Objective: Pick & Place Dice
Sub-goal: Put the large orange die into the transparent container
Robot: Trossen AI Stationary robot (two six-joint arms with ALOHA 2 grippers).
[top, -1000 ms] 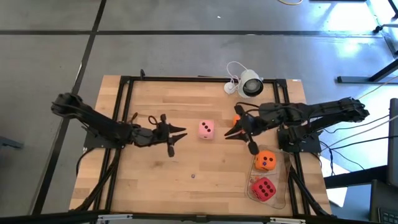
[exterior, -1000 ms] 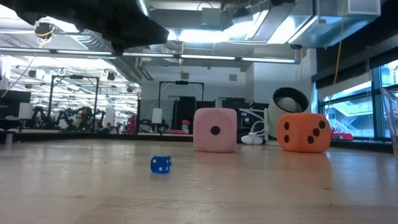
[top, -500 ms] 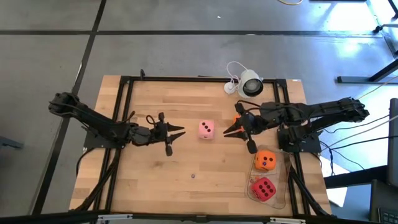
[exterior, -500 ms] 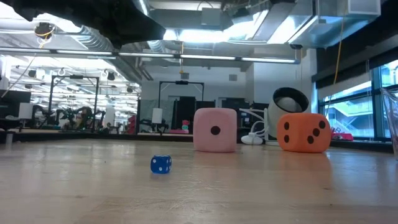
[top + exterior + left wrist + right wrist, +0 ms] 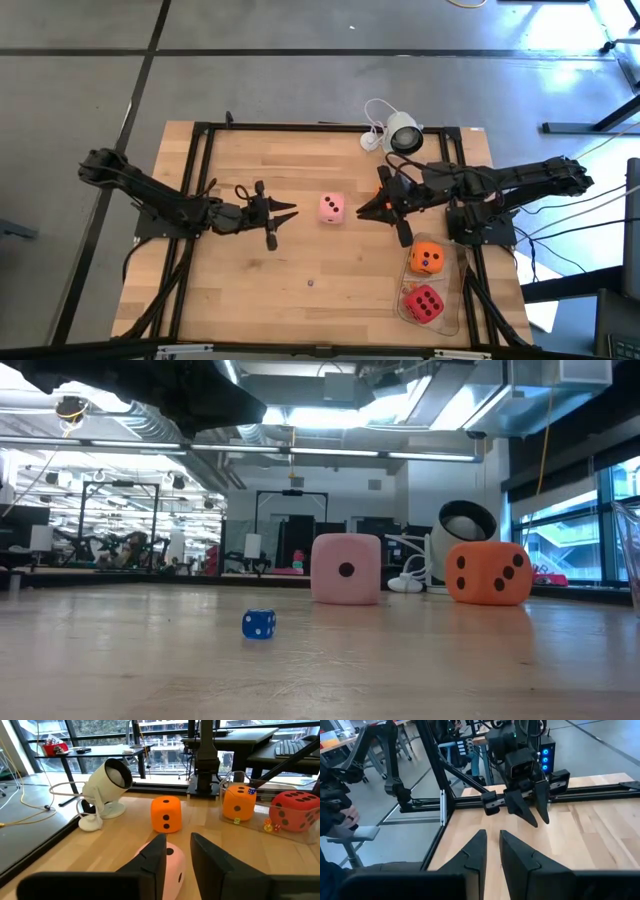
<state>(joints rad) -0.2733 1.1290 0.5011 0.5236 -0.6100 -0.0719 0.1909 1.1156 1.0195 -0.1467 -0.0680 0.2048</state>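
The pink die (image 5: 333, 208) sat mid-desk between the slightly spread left claw (image 5: 288, 213) and the slightly spread right claw (image 5: 366, 210), and it looked light, soft and squashy, best pinched across two opposite flat faces.

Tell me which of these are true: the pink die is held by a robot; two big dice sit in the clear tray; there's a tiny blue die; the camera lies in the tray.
1. A robot holds the pink die. False: it sits free on the table between the left end effector and right end effector.
2. Two big dice are in the tray. True: the orange die and red die.
3. There is a tiny blue die. True.
4. The camera lies in the tray. False: it stands at the table's far edge.
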